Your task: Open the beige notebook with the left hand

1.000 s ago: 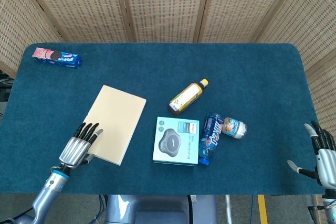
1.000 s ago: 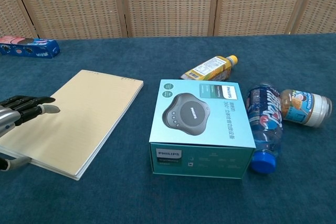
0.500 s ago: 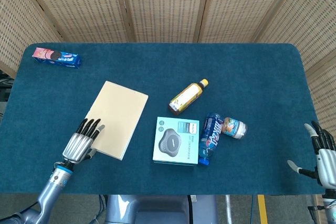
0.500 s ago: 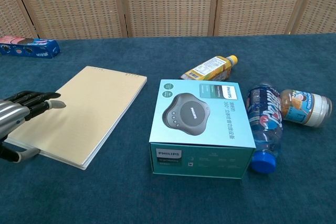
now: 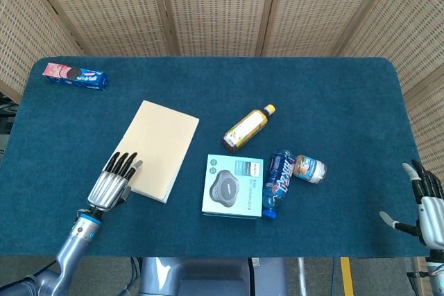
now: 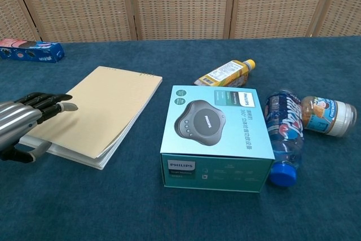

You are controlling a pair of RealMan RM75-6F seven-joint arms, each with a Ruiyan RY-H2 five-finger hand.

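chest view: cover starts to lift at the near left corner

chest view shows the left robot hand (image 6: 25, 122) at the near left corner of the beige notebook (image 6: 101, 108), fingers stretched flat over the cover and the thumb tucked under the edge. compared with a second ago, the notebook has slid away from the robot and turned a little, and its near edge now fans apart: the cover and top pages sit slightly raised off the lower ones. half a second ago that gap was barely visible. i judge this as the very start of the opening; the cover is pinched but nowhere near turned over, so most of the task is left.

head view puts the notebook (image 5: 161, 149) left of centre on the blue surface (image 5: 333, 95), with the left robot hand (image 5: 114, 181) overlapping its near left corner. the right robot hand (image 5: 427, 202) waits at the far right edge of the surface, fingers apart, holding nothing, unchanged.

around it: a boxed speaker (image 6: 211, 134) lies just beside the notebook's right edge, a yellow-capped bottle (image 6: 225, 73) lies behind the box, a blue bottle (image 6: 282, 122) and a small jar (image 6: 328, 115) lie further right, touching each other. a cookie packet (image 6: 31, 50) sits at the far left corner, well apart.

nothing rests on the cover. the box is the nearest obstacle on the right; if the cover swings toward it, it may land against the box. the notebook also slides under the push, so it could drift further instead of opening.
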